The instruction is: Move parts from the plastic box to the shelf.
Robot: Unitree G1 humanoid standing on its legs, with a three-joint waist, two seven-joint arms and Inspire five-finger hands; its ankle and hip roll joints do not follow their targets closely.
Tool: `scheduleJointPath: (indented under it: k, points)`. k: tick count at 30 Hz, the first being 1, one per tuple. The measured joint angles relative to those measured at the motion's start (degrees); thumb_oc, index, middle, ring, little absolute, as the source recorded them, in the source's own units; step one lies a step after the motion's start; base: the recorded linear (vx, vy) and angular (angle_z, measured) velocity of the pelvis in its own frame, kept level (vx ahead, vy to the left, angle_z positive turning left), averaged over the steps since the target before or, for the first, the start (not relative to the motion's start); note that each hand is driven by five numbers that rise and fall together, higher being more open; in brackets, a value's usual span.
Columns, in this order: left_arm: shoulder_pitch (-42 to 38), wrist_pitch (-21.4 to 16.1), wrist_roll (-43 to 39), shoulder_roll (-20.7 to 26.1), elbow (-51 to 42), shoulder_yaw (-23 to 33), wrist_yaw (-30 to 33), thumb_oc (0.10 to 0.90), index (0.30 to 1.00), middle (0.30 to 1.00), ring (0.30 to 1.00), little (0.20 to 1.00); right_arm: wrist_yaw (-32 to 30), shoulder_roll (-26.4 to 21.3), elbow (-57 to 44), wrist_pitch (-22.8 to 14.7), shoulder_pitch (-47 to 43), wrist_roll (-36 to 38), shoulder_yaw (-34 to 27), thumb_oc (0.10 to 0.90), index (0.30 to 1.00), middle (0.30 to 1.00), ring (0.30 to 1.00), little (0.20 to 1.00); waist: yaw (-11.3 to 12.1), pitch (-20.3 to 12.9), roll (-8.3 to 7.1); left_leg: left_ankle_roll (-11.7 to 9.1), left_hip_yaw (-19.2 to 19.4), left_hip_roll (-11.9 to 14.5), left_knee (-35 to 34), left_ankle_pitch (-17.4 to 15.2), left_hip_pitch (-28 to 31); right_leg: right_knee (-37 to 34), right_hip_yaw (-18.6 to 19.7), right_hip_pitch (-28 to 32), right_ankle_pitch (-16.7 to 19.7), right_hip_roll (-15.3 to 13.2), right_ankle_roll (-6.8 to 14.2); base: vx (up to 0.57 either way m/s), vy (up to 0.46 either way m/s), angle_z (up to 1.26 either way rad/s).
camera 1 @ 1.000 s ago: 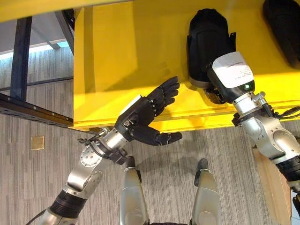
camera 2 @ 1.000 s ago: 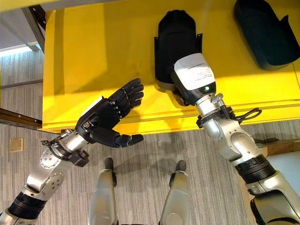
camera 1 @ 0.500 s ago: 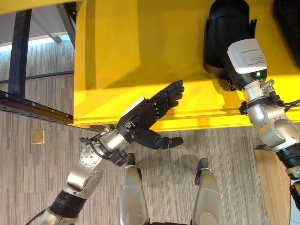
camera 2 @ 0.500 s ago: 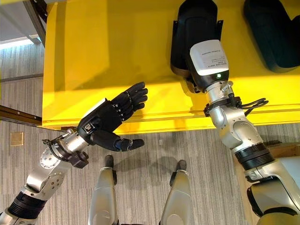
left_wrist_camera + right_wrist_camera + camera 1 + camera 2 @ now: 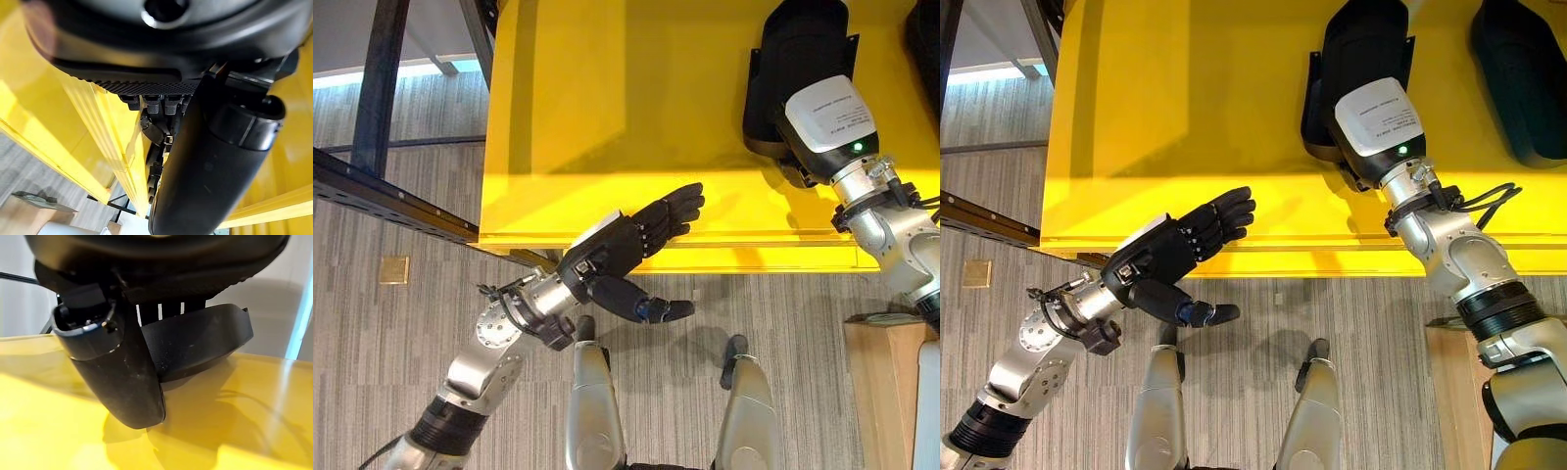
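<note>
Left eye view is showing the yellow shelf (image 5: 636,108) running across the upper part of the scene, with grey carpeted floor (image 5: 401,372) lying below its front edge. A black part (image 5: 793,69) is lying on the shelf toward the robot's right, its long body pointing away from the robot. The right hand (image 5: 122,377) is reaching over the shelf's front and meeting the near end of that part; in the right wrist view its thumb is lying against the part's dark shell and the fingers are passing behind the part's rim, so they appear to be closing round it, though the fingertips themselves are hidden. The part's underside is sitting on or just above the yellow surface; contact is hard to judge. A second black part (image 5: 1523,73) is resting further to the right on the same shelf, apart from the first. The left hand (image 5: 626,245) is hovering at the shelf's front lip, fingers straight and spread slightly over the yellow edge, thumb sticking out below it over the floor, carrying nothing. A wooden block (image 5: 881,392) is standing on the floor at the lower right.
</note>
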Motion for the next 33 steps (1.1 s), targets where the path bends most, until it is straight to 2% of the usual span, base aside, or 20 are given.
scheduleJointPath:
  k: [5, 14, 19, 25, 33]
  points:
    - [-0.11, 0.0, -0.24, 0.23, 0.0, -0.01, 0.02, 0.9, 1.0, 1.0, 1.0, 1.0, -0.01, -0.52, -0.01, -0.81, -0.74, -0.08, 0.86, 0.4, 0.3, 0.3, 0.3, 0.3, -0.08, 0.01, -0.06, -0.01, 0.01, -0.03, 0.55, -0.04, -0.05, 0.02, -0.06, 0.24, 0.32, -0.01, 0.38, 0.0, 0.0, 0.0]
    - [-0.93, 0.0, -0.52, 1.75, 0.02, -0.1, 0.02, 0.9, 1.0, 1.0, 1.0, 1.0, -0.04, -0.57, 0.0, 0.17, -1.39, -0.18, 2.18, 0.4, 0.3, 0.3, 0.3, 0.3, 0.03, 0.02, -0.09, 0.27, -0.05, -0.03, 0.54, -0.2, -0.27, -0.22, -0.07, 0.23, 0.27, -0.02, 0.14, -0.01, 0.0, 0.0]
    - [-2.31, -0.01, -0.55, 1.8, 0.09, -0.34, 0.02, 0.9, 1.0, 1.0, 1.0, 1.0, -2.08, -0.62, 0.29, -0.19, -1.39, -1.94, 2.65, 0.4, 0.3, 0.3, 0.3, 0.3, -0.22, 0.01, -0.18, 0.29, -0.15, -0.08, 0.72, -0.22, -0.67, -0.41, -0.18, 0.18, 0.41, -0.02, 0.09, -0.01, -0.001, 0.0]
    - [-2.29, -0.01, -0.56, 1.87, 0.1, -0.34, 0.02, 0.9, 1.0, 1.0, 1.0, 1.0, -5.17, -0.77, 0.54, -2.25, -1.36, -5.45, 2.89, 0.4, 0.3, 0.3, 0.3, 0.3, -0.25, 0.01, -0.19, 0.27, -0.16, -0.14, 0.73, -0.21, -0.75, -0.41, -0.17, 0.0, 0.42, -0.05, 0.12, -0.01, -0.002, 0.0]
    - [-2.33, -0.02, -0.61, 2.11, 0.1, -0.34, -0.02, 0.9, 1.0, 1.0, 1.0, 1.0, -12.04, -0.75, 0.06, -7.62, -1.3, -11.25, 4.41, 0.4, 0.3, 0.3, 0.3, 0.3, -0.11, 0.02, -0.19, 0.29, -0.16, -0.64, 0.67, -0.23, -1.08, -0.38, -0.09, -0.41, 0.38, -0.44, 0.21, -0.02, -0.014, 0.01]
